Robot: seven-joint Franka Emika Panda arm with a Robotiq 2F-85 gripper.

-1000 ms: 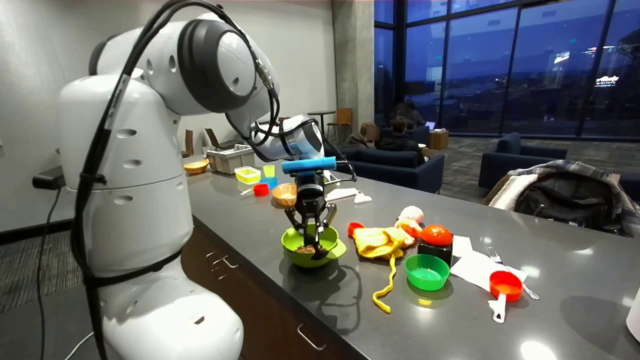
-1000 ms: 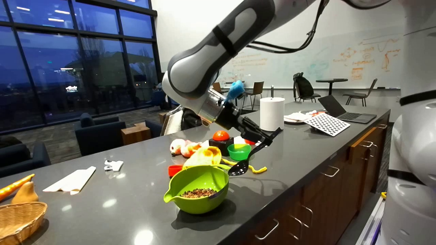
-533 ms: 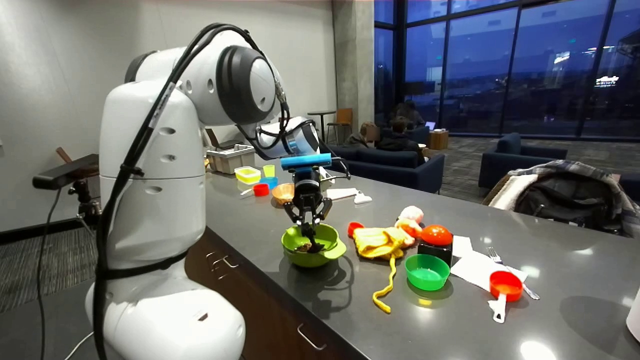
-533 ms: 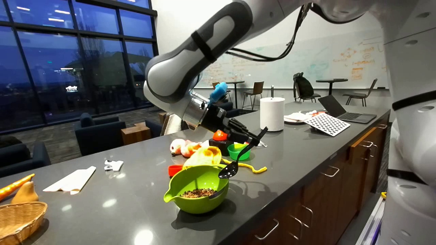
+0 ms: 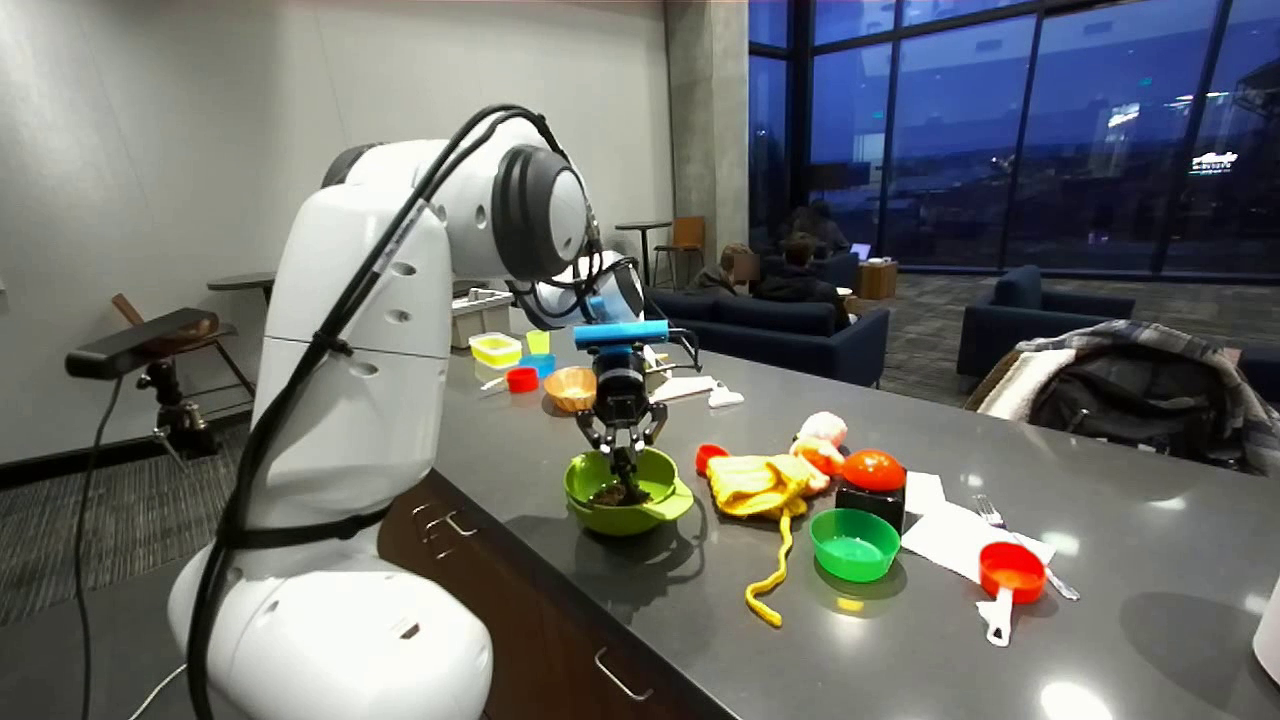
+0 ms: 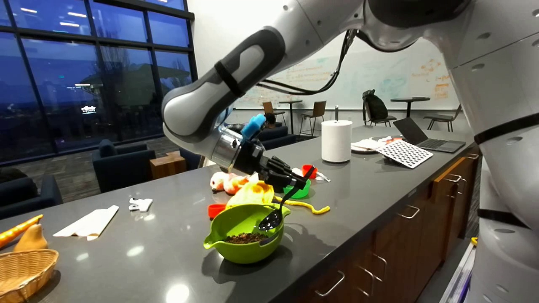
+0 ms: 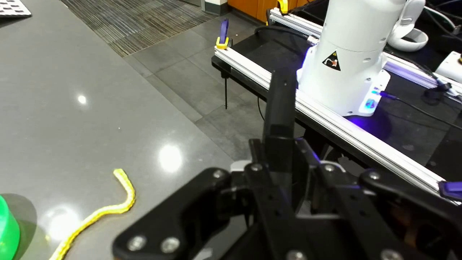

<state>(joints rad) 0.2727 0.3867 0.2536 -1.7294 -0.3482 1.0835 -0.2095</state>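
My gripper [image 5: 622,455] is shut on the handle of a black spoon, low over the counter. In the wrist view the dark handle [image 7: 280,104] rises upright between the two fingers of the gripper [image 7: 279,155]. The spoon [image 6: 270,219] slants down from the gripper [image 6: 300,183], its head overlapping the inner wall of a light green bowl [image 6: 248,254]. Small brown and dark grains [image 6: 245,238] lie at the bottom of that bowl, now shaded. Whether the spoon touches wall or grains I cannot tell. In an exterior view the gripper partly covers the bowl [image 5: 655,515].
Beside the bowl lies a yellow cloth toy [image 5: 755,485] with a yellow cord [image 5: 770,590]. Past it stand a green cup [image 5: 855,545], a red-domed black box [image 5: 872,472] and a red measuring cup [image 5: 1010,570]. A paper roll [image 6: 336,141] and wicker basket [image 6: 25,273] stand farther off.
The gripper has carried the spoon down and across, from beside the bowl's rim to over its inside. The arm leans farther forward. The bowl has shifted very slightly; the grip has stayed the same.
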